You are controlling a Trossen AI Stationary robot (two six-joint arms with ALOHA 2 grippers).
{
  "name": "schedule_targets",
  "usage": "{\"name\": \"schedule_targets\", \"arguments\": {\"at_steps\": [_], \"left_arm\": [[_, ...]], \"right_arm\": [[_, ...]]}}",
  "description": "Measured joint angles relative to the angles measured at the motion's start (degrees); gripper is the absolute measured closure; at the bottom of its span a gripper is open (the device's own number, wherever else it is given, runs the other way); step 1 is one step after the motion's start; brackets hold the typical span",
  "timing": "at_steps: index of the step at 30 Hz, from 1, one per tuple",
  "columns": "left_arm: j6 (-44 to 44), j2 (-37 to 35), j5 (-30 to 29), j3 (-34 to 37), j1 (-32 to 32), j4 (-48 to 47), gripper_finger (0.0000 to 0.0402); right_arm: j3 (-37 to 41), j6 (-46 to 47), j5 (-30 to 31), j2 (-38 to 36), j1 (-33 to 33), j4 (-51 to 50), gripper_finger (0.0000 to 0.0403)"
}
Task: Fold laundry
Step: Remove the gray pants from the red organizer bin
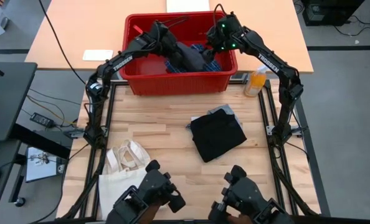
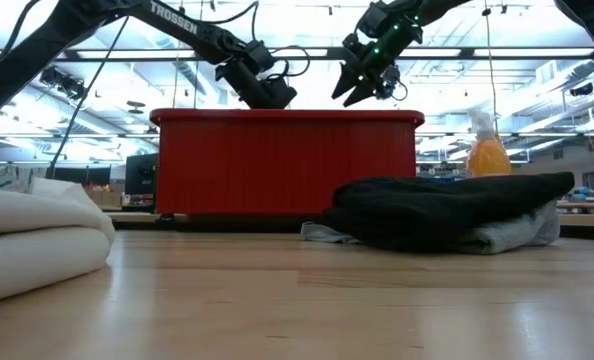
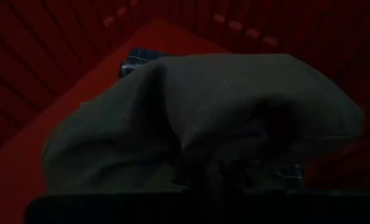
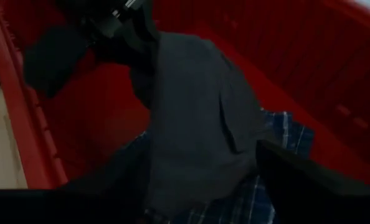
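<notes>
Nearest the camera in the low view lies the tote (image 2: 32, 235) at the left, and to its right a folded stack (image 2: 447, 212) rests on the table (image 2: 297, 300): a black garment (image 1: 217, 135) on top of a light grey top (image 1: 227, 111) whose edge shows beneath it. Behind them stands the red bin (image 1: 180, 83), with an orange bottle (image 1: 256, 81) just beside its right end. Both arms reach into the bin. At its left, the left gripper (image 1: 184, 55) is clenched on a charcoal garment (image 3: 197, 118), which drapes from its fingers above the bin floor. At its right, the right gripper (image 2: 362, 82) hovers over the bin with its fingers spread, grasping nothing. Inside the bin, a plaid piece (image 4: 266, 180) lies under and beside the charcoal one, touching it. The step in hand looks like drawing the charcoal garment out for folding. To do it well, I judge the left arm should lift straight up until the cloth clears the rim and the plaid, while the right gripper takes a free corner, so that the garment spreads flat on bare table near the stack without dragging the plaid out.
</notes>
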State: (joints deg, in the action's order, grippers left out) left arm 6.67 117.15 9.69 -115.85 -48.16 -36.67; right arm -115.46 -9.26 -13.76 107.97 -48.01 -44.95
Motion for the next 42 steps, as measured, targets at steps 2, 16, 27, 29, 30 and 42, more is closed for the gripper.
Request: {"name": "schedule_targets", "arguments": {"at_steps": [2,16,27,29,30,42], "left_arm": [[-0.07,-0.84,0.18,0.00,-0.47,-0.31,0.0368],[-0.99,-4.41,0.63,0.00,-0.71,1.05,0.0368],[-5.02,-4.41,0.02,-0.02,1.81,2.58,0.0368],[-5.03,-4.41,0.04,-0.02,1.83,2.60,0.0368],[-5.08,-4.50,0.08,-0.02,1.81,2.41,0.0368],[0.20,-7.02,9.87,-0.06,-0.77,0.93,0.0368]], "right_arm": [[0.00,-1.45,0.02,-0.37,0.00,0.37,0.0091],[0.04,-5.05,-0.75,0.09,1.89,6.23,0.0053],[0.02,-5.57,2.79,4.83,6.49,16.53,0.0056],[0.06,-6.16,7.67,6.51,6.42,15.28,0.0060],[0.13,-6.37,8.84,7.37,6.24,14.10,0.0063],[0.10,-10.55,3.71,10.28,0.24,8.46,0.0180]]}}
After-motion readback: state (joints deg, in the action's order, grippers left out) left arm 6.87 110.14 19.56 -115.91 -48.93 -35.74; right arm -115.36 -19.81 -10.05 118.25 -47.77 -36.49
